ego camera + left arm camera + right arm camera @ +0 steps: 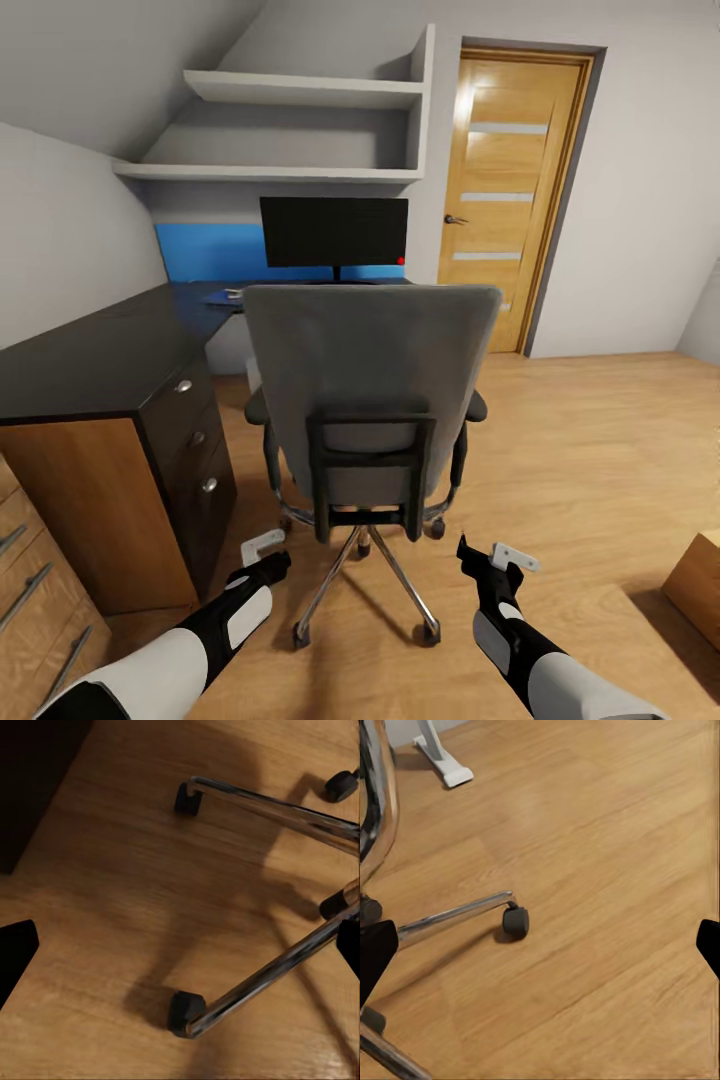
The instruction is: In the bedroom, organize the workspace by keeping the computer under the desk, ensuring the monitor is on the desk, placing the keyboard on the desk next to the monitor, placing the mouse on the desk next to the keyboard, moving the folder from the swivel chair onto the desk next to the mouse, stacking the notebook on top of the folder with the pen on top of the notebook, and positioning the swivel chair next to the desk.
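left arm (215, 625): black shell, white panels | right arm (520, 640): same | wrist brackets: pale grey, angular

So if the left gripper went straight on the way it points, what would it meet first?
Probably the bare wood floor between two chrome legs of the chair; the left gripper points down there, though depth is unclear.
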Available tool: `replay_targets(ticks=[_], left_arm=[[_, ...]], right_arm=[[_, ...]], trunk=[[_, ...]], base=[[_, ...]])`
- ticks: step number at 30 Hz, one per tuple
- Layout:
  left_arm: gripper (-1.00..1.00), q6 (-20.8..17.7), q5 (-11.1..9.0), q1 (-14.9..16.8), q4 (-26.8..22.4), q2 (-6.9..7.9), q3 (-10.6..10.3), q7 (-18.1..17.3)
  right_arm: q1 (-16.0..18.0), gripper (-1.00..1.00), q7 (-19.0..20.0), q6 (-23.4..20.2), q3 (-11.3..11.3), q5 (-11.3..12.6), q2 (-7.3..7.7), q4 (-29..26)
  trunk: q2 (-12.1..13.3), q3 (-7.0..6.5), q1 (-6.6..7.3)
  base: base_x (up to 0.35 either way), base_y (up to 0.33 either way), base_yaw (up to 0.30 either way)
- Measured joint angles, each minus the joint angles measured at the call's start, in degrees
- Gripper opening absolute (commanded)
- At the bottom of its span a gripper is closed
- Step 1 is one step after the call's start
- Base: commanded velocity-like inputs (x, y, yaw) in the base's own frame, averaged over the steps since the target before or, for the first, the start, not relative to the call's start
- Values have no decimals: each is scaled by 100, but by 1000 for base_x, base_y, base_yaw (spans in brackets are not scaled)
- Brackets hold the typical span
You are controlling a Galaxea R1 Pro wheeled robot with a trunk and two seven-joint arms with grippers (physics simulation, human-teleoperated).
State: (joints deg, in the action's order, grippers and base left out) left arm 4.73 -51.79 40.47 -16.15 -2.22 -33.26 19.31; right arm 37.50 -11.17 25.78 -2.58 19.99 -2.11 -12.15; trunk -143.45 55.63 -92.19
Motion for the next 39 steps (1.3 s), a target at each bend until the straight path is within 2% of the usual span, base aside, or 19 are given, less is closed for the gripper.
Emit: replay_targets(ticks=[12,20,25,28,29,30,32,35,37,39], left_arm=[[100,-9,7,-1,-1,-7,-6,-2],[100,-6,16,-2,-3,-13,-19,-2],[100,6,23,-1,-2,-59,-66,-7],[100,13,24,-1,-1,-103,-178,-8],[100,14,25,-1,-1,-126,-258,-8],[100,20,24,-1,0,-158,-452,-9],[100,23,25,0,0,-171,-588,-9],[100,28,30,0,-3,-190,-678,-4],[100,229,27,0,-4,-288,-743,1],[100,406,20,0,-3,-324,-757,-2]], right_arm=[[1,100,22,336,-22,-7,-47,0],[2,100,22,389,-27,-77,-170,2],[-1,100,22,386,-24,-293,-195,7],[-2,100,22,385,-22,-533,-202,44],[-2,100,23,388,-25,-664,-206,93],[-3,100,19,389,-31,-927,-216,173],[-1,100,17,389,-33,-1100,-222,208],[-3,100,12,386,-33,-1245,-227,226],[-1,100,9,385,-36,-1438,-343,237],[-1,100,13,394,-25,-1510,-412,240]], trunk=[[0,0,1],[0,0,2],[0,0,3],[0,0,3],[0,0,3],[0,0,3],[0,0,3],[0,0,4],[0,0,4],[0,0,4]], base=[[-261,-172,9],[-153,-298,197],[-81,-182,165],[-25,-59,52],[-7,-16,14],[-6,-13,11],[-3,-7,7],[-2,-4,3],[-1,-1,1],[0,0,0]])
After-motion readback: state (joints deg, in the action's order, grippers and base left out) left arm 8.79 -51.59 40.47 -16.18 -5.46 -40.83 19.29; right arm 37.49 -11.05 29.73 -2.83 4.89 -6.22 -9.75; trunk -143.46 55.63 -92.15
